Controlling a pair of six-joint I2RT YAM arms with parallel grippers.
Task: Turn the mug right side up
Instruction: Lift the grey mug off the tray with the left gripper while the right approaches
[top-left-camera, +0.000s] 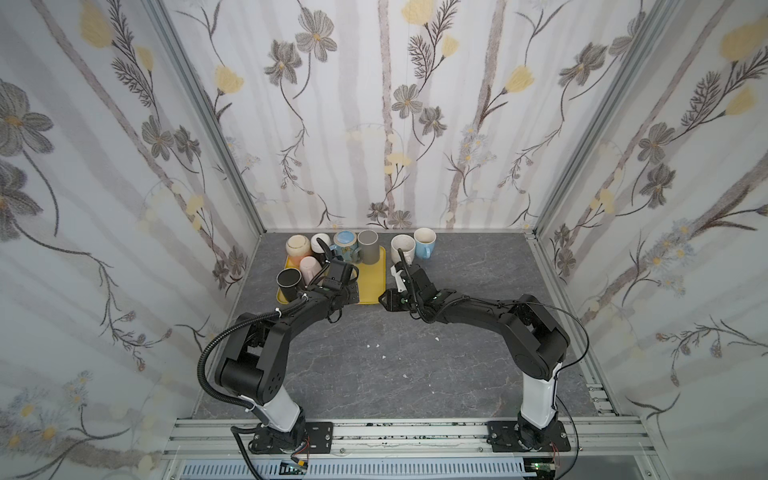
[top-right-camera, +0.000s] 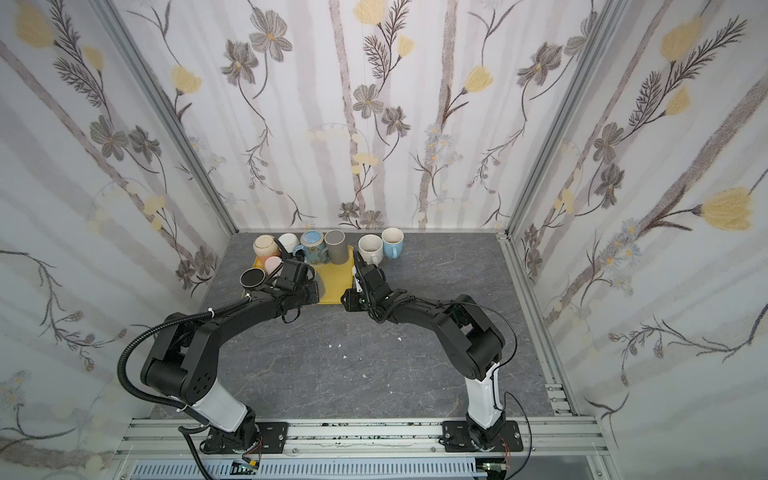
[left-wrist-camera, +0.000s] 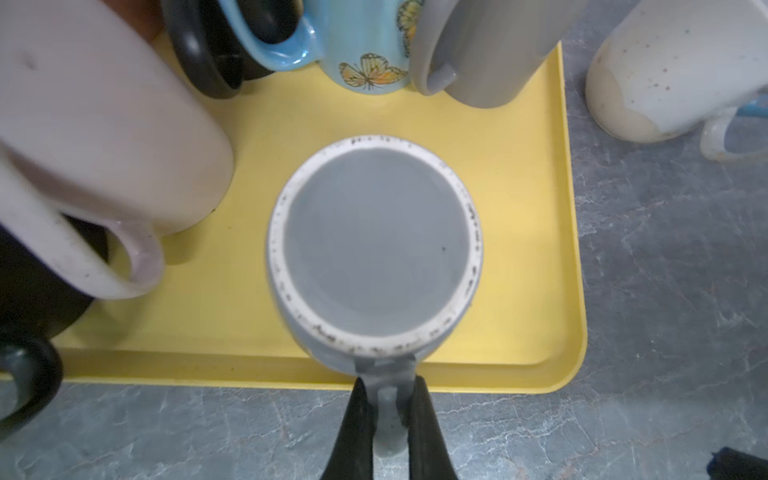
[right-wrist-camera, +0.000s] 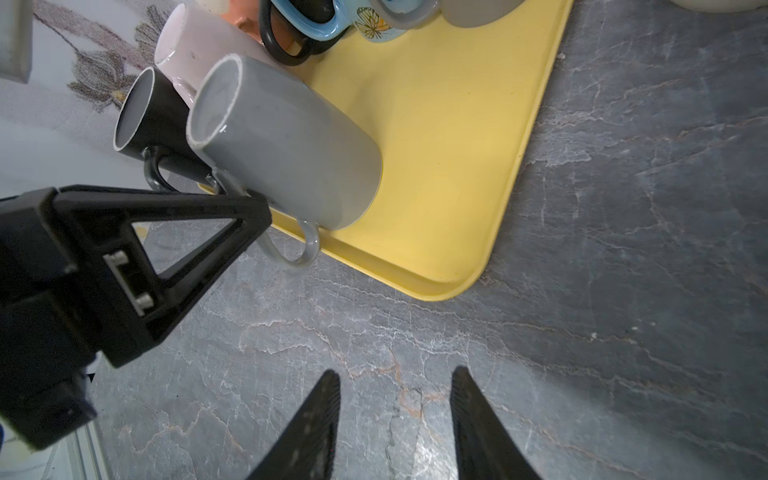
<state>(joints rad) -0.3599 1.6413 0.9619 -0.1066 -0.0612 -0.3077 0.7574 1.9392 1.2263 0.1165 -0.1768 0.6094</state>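
A grey mug (left-wrist-camera: 374, 245) stands base up at the near edge of the yellow tray (left-wrist-camera: 519, 257), its unglazed white foot ring facing the left wrist camera. My left gripper (left-wrist-camera: 388, 380) is shut on the mug's handle (left-wrist-camera: 388, 415), which sticks out over the tray's lip. The right wrist view shows the same mug (right-wrist-camera: 286, 149) from the side, with the left gripper (right-wrist-camera: 249, 203) clamped on the handle. Whether the mug is off the tray I cannot tell. My right gripper (right-wrist-camera: 395, 372) hangs open and empty over the table, beside the tray's near right corner. In a top view only a sliver of the mug (top-right-camera: 321, 289) shows.
Several other mugs crowd the tray's left and back: a black one (top-left-camera: 289, 279), a pink one (top-left-camera: 309, 266), a butterfly one (top-left-camera: 345, 243) and a tall grey one (top-left-camera: 368, 245). A speckled white mug (top-left-camera: 403, 245) and a light blue mug (top-left-camera: 424, 241) stand on the table, right of the tray.
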